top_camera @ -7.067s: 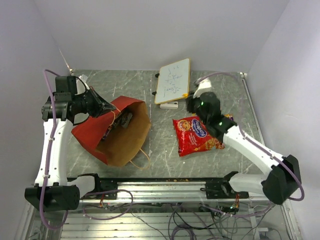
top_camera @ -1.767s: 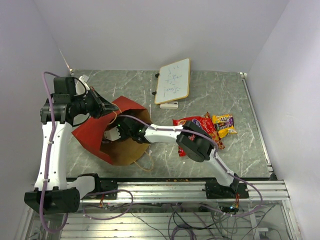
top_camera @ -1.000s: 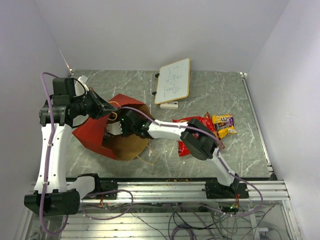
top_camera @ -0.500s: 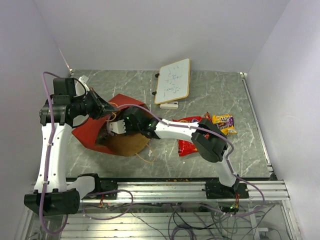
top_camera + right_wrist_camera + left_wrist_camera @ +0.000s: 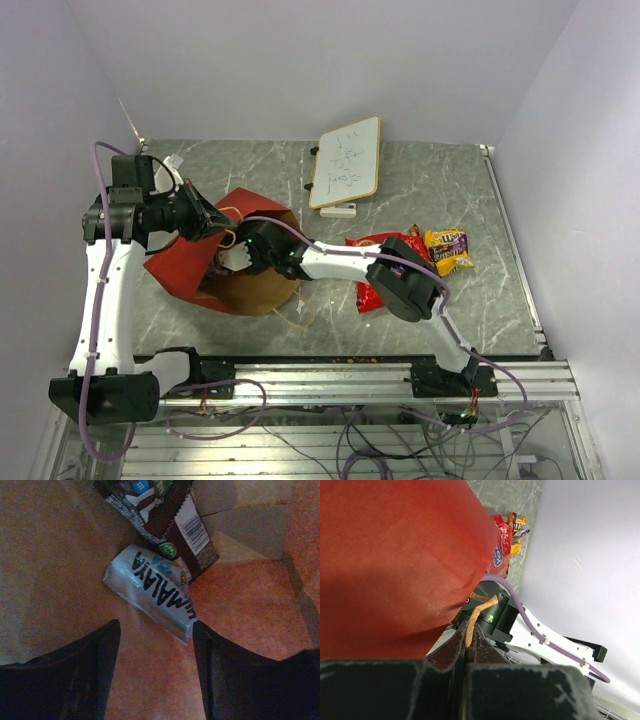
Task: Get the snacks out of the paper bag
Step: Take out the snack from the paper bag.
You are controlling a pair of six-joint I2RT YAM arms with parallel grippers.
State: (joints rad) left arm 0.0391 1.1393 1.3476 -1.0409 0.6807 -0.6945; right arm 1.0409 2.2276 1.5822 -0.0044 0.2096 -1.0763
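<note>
The paper bag (image 5: 245, 290) lies on its side on the left part of the table, red outside, plain brown inside, its mouth turned towards the middle and the near edge. One loop of its twisted paper handle trails on the table by the mouth. The left gripper (image 5: 469, 647) has its jaws pressed together on the other handle (image 5: 479, 611), pinching the cord and holding that side of the bag up. The right gripper (image 5: 156, 672) is deep inside the bag, jaws spread with nothing between them, hovering just short of a silver bar (image 5: 150, 597) with dark lettering. A brown wrapper (image 5: 167, 517) with a barcode lies against that bar, further in. The light in there is dim and orange.

Out on the table, to the right of the bag, sits the red cookie packet (image 5: 363, 296), partly covered by the right arm, and just beyond it a yellow candy packet (image 5: 447, 250).

The table (image 5: 440, 190) is grey with pale marble veining. A small whiteboard (image 5: 346, 162) lies near the far edge. Plain pale walls close in the back and sides.
</note>
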